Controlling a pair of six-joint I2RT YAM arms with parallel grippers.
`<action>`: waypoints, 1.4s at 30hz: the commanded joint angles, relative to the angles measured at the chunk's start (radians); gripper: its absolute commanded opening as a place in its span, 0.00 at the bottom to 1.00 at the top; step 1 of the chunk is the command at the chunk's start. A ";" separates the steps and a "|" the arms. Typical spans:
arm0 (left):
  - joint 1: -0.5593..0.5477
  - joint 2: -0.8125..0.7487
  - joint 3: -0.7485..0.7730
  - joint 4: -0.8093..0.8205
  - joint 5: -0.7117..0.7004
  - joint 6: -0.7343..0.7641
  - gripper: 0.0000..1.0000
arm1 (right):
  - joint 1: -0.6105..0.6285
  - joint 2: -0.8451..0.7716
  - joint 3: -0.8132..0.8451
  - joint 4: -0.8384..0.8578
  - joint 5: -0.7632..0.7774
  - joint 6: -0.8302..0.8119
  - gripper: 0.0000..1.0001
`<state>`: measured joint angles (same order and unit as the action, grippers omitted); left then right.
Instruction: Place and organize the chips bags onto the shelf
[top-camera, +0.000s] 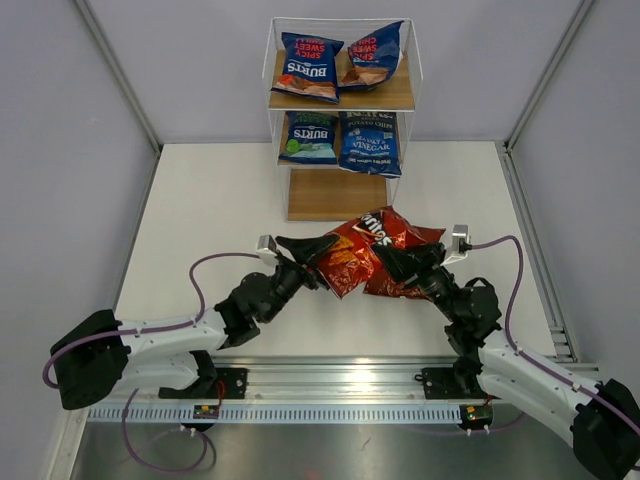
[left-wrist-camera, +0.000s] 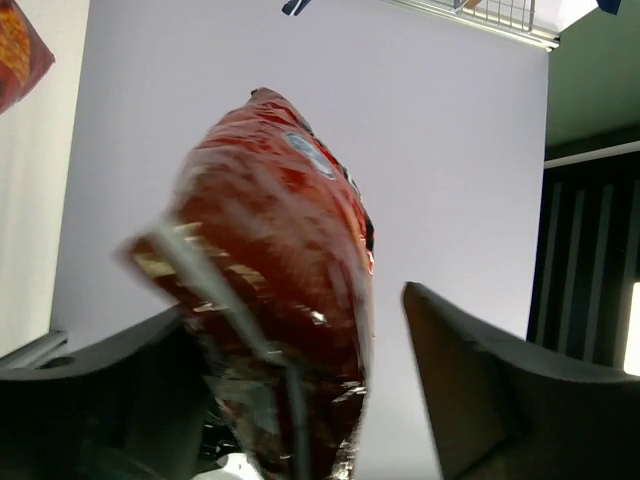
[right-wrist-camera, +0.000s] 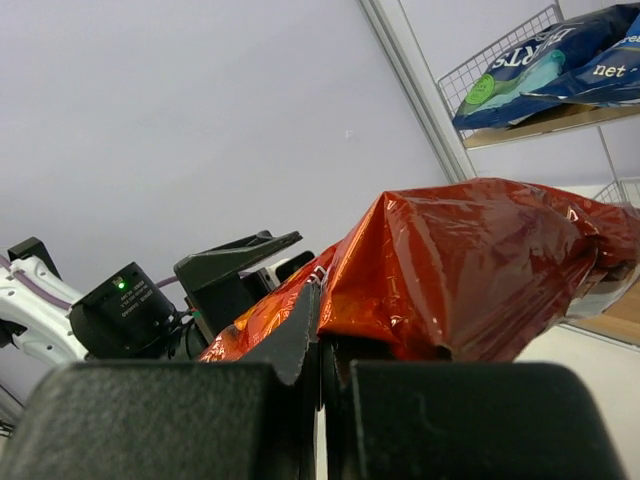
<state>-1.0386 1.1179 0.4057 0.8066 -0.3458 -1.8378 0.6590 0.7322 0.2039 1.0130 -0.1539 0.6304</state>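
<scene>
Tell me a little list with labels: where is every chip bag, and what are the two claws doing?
Top board of shelf: two dark blue bags
Middle board: Burts bag, Sea Salt & Vinegar bag
Bottom board: no bag
Left gripper: open, around left Doritos bag
Right gripper: shut on right Doritos bag
Doritos bags: in front of shelf

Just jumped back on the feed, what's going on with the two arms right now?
Four blue chips bags lie on the top two tiers of the shelf. Both Doritos bags are in front of it, between the arms. The right gripper is shut on the edge of the right Doritos bag. The left gripper has its jaws open around the left Doritos bag, not clamped on it.
</scene>
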 joint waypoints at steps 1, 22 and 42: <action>-0.006 -0.010 0.042 0.091 -0.053 0.029 0.71 | 0.004 -0.027 -0.014 0.091 -0.019 -0.008 0.00; -0.014 -0.063 -0.042 -0.017 -0.354 0.334 0.30 | 0.004 -0.456 0.146 -0.783 0.375 -0.092 0.78; 0.152 0.500 0.103 0.605 -0.361 0.686 0.32 | 0.005 -0.715 0.359 -1.265 0.472 -0.182 0.80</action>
<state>-0.9066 1.5951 0.4339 1.1641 -0.7059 -1.2461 0.6601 0.0338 0.5312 -0.2096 0.2802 0.4675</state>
